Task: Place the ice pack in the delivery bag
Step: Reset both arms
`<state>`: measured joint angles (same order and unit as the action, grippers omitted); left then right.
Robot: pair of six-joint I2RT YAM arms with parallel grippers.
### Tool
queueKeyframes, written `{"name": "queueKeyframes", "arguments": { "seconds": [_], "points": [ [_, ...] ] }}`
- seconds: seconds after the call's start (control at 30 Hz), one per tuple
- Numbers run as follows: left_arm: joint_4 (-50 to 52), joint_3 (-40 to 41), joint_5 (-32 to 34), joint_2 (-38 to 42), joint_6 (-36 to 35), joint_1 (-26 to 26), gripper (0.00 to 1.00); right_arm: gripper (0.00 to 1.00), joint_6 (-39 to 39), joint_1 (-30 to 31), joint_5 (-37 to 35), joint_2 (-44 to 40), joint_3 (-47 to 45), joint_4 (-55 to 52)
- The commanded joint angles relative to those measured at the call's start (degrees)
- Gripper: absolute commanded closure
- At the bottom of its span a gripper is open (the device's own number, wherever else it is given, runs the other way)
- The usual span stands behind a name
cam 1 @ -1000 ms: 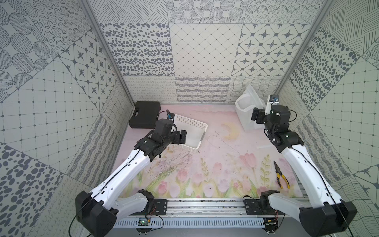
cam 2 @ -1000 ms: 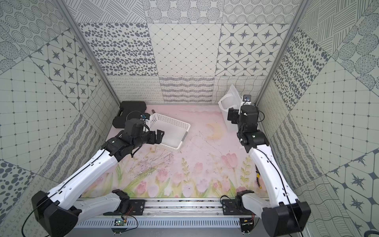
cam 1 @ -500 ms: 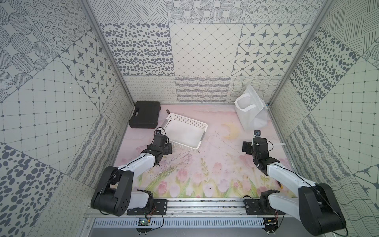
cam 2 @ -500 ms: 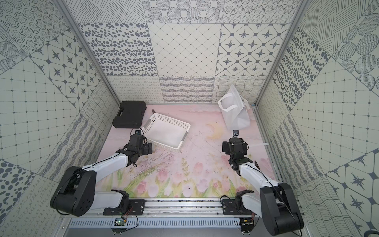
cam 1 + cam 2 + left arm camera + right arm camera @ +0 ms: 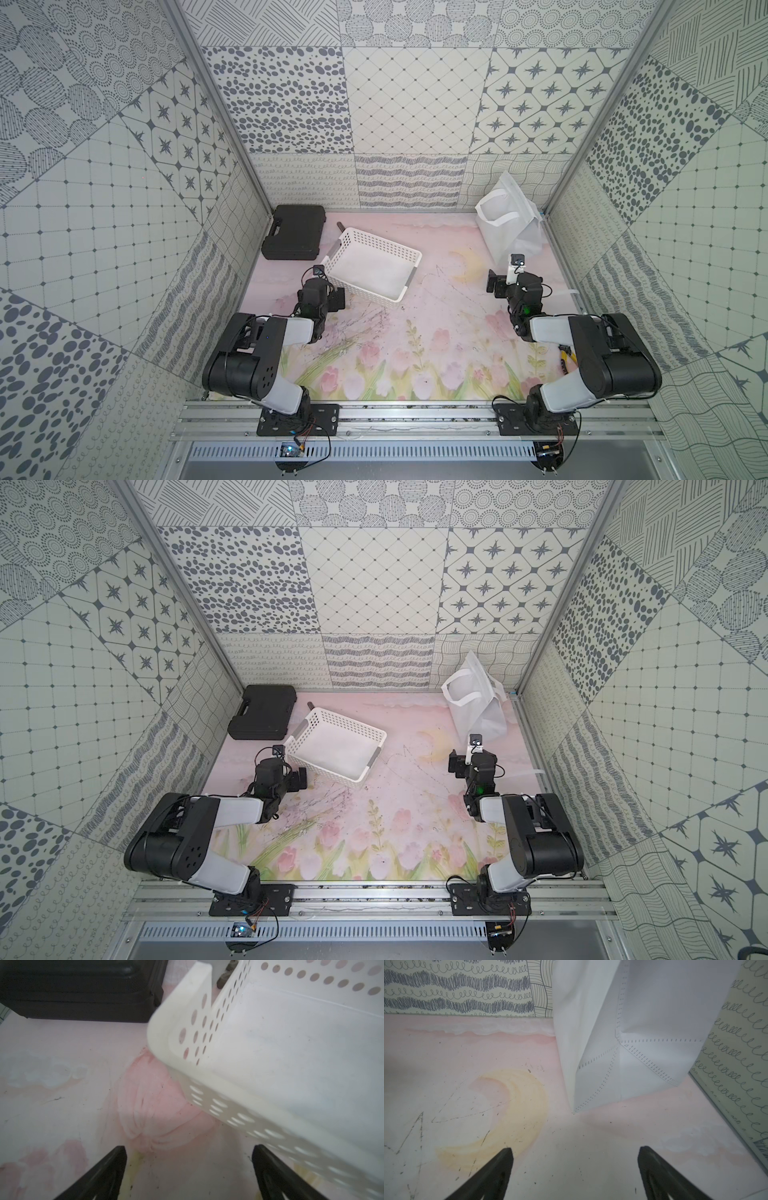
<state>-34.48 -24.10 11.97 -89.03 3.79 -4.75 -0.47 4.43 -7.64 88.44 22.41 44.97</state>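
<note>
Gaping empty, right gripper (image 5: pixel 575 1148) near bag (image 5: pixel 654 1022), left gripper (image 5: pixel 189 1147) well apart from it; a nudge could topple the leaning bag.

White delivery bag (image 5: pixel 505 237) upright, slightly slumped, far right corner.

The delivery bag (image 5: pixel 643 1032) stands upright on the pink mat (image 5: pixel 446 1053), white, with dashed stitching along its folded edges. Its mouth is in sight from above. Behind the bag runs a wall (image 5: pixel 456 987) printed with grey scribbles and curls, and another patterned panel (image 5: pixel 741 1053) sits just beside the bag. A pale yellow crescent moon (image 5: pixel 517 1118) is printed on the mat near the bag's lower corner, with thin dark scratches (image 5: pixel 419 1126) farther off. The right gripper (image 5: pixel 575 1149) is near the bag, its black fingers (image 5: pixel 496 1167) spread wide with only bare mat between them.
</note>
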Motion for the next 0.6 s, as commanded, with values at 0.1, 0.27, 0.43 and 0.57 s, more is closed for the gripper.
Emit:
{"name": "queueKeyframes", "arguments": {
  "seconds": [0.1,0.27,0.43,0.57],
  "points": [
    [-14.4,0.7,-8.4,-1.2,-1.3,1.9,0.01,0.02,1.0,-0.1,1.9,0.2,0.5,3.5],
    [-14.5,0.7,-8.5,-1.2,-1.3,2.0,0.01,0.02,1.0,-0.2,1.9,0.4,0.4,4.1],
    [-13.1,0.4,-8.6,-0.9,-0.9,2.0,0.01,0.02,1.2,-0.3,2.4,0.4,0.6,3.8],
    [-13.6,0.5,-8.6,-1.0,-0.9,2.1,0.01,0.01,1.4,-1.1,4.1,0.3,0.9,3.1]
  ]
}}
